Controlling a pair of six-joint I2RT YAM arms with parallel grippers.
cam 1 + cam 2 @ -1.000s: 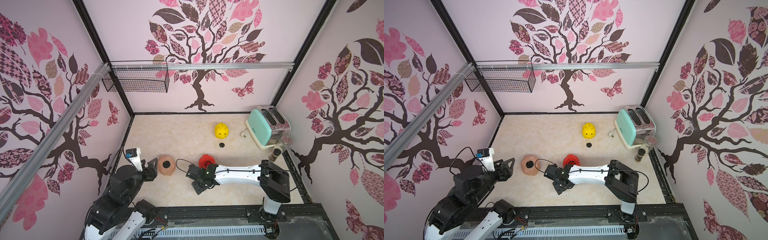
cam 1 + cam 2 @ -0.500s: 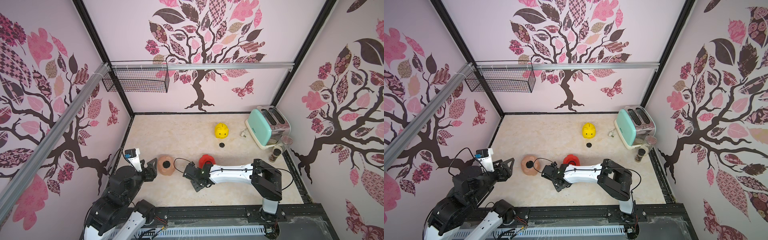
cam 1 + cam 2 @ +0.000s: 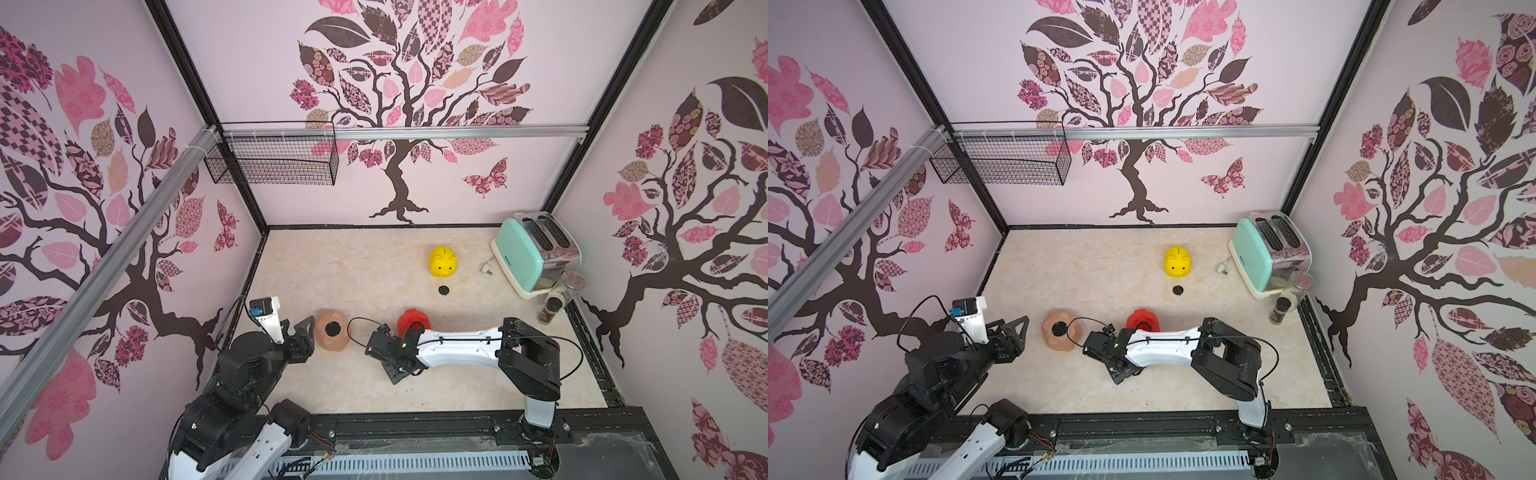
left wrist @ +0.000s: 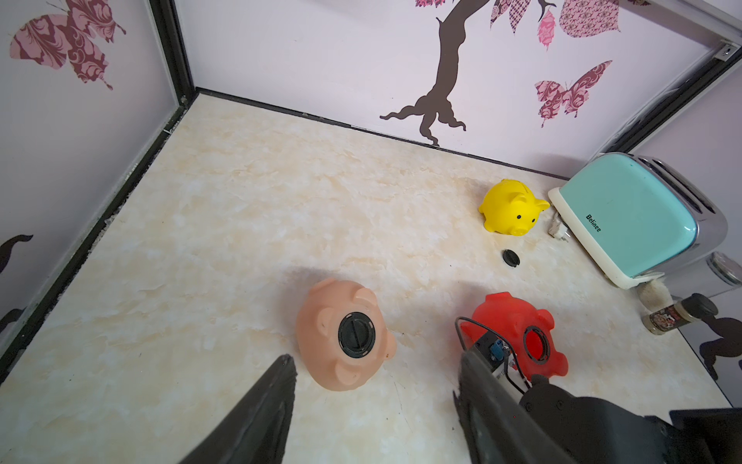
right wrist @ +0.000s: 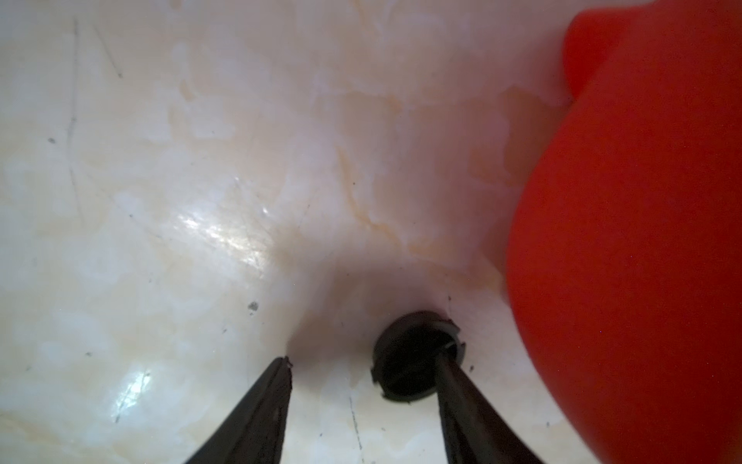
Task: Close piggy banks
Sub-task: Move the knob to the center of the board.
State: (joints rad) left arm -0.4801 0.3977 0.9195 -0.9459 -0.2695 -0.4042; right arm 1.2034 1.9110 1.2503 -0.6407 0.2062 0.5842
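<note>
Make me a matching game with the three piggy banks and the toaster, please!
Things:
1. peach-pink pig
2. red pig
3. yellow pig
4. toaster

States:
A. stands on its feet
B. belly hole open
C. mint green
D. black plug sits in its belly hole

Pairs: 1-D, 2-B, 3-A, 4-C

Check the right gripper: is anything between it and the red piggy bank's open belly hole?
Nothing visible. The right gripper is open, low over the table, with a loose black plug at one fingertip. The red piggy bank lies beside it, its belly hole open, only bare table between.
</note>
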